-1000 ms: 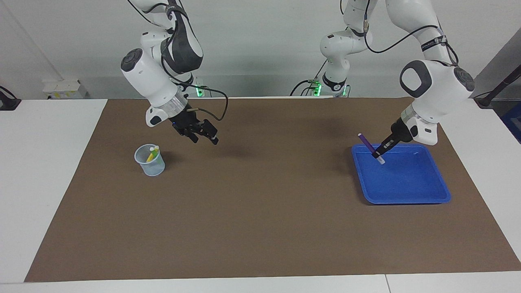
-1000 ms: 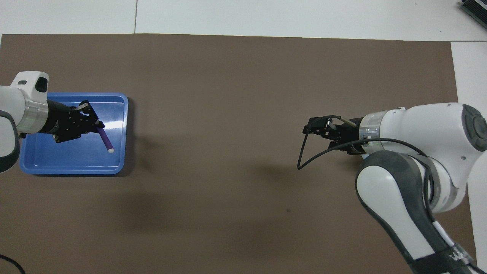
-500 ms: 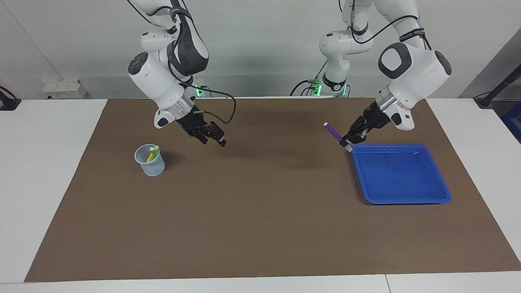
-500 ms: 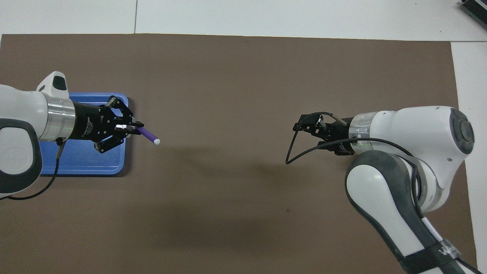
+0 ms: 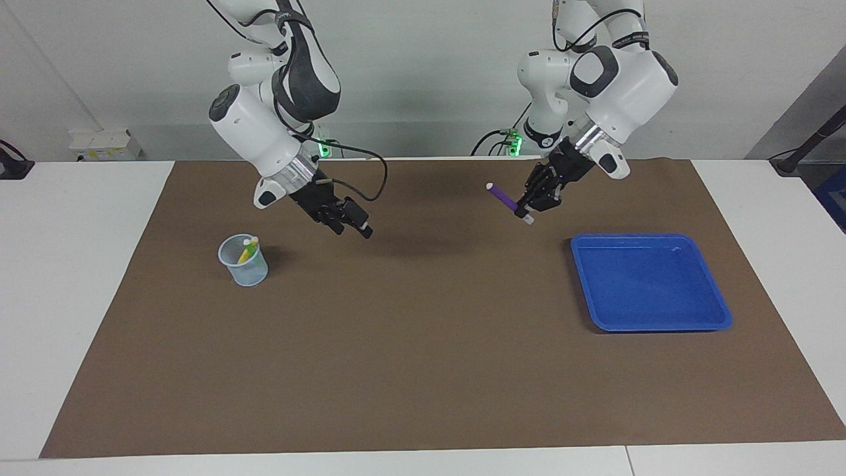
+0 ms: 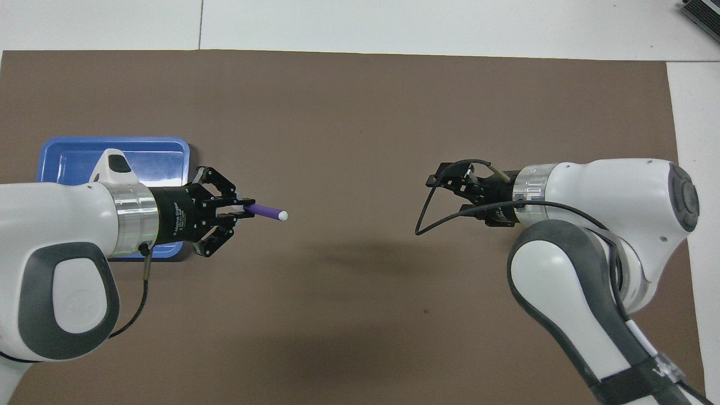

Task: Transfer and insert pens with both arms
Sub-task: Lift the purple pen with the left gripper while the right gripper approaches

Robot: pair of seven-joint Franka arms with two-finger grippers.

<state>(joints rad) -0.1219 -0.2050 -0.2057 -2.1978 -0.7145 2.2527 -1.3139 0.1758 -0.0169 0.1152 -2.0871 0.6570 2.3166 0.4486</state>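
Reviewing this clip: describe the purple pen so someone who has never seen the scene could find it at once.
Start from the blue tray at the left arm's end of the brown mat. Over the bare mat beside it hangs the left hand, shut on the purple pen. It is the only pen in the air; the other pens stand in the clear cup near the right hand.

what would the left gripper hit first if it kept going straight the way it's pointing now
Hard to say. The left gripper, shut on the purple pen, has only open air just ahead of it, and its height and slant relative to the brown mat and the right gripper are hard to judge, so what it would meet first can't be told. Whatever that is, the pen's tip would arrive first.
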